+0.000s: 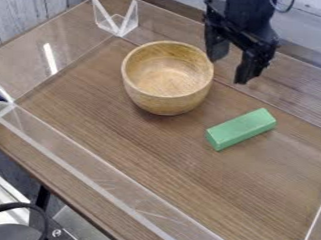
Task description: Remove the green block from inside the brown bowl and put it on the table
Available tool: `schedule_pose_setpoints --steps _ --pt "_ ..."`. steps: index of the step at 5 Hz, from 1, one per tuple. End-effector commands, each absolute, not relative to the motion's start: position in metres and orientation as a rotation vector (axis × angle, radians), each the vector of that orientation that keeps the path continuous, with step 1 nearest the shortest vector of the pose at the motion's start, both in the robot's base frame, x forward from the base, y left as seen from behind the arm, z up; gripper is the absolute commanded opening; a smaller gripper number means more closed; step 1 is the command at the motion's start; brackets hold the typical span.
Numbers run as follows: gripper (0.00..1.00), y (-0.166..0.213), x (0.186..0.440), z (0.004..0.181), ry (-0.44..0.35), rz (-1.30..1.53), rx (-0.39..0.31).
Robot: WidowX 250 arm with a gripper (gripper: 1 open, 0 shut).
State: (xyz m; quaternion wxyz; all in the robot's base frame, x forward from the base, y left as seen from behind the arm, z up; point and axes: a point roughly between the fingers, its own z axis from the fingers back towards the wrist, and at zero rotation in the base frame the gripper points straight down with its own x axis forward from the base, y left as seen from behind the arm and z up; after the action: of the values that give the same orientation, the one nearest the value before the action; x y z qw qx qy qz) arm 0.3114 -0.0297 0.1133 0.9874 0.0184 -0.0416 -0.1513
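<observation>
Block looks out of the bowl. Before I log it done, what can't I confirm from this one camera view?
- Green block: its underside is hidden, so flat contact with the table is likely, not proven.
- Brown bowl: the near inner wall is hidden by its own rim.
- Gripper: jaws open and empty; the arm above is cut off by the top edge.
- Table: its right part is cut off by the frame edge.

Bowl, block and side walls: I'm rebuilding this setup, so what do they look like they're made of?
Bowl: looks like turned wood, pale tan with faint grain inside, smooth and matte.
Block: uniform bright green, matte, no grain; could be painted wood, plastic or foam.
Walls: clear and glossy with bright edge reflections, probably acrylic, possibly glass.
</observation>
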Motion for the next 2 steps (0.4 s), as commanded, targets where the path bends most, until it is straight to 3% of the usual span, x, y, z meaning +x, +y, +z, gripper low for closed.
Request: schedule_pose_setpoints --steps 1,2 --pt "1.0 -0.0276 0.3346 0.1157 -0.134 -0.305 0.033" --pt "1.0 -0.0184 0.3421 0.1179 -0.142 -0.304 0.031"
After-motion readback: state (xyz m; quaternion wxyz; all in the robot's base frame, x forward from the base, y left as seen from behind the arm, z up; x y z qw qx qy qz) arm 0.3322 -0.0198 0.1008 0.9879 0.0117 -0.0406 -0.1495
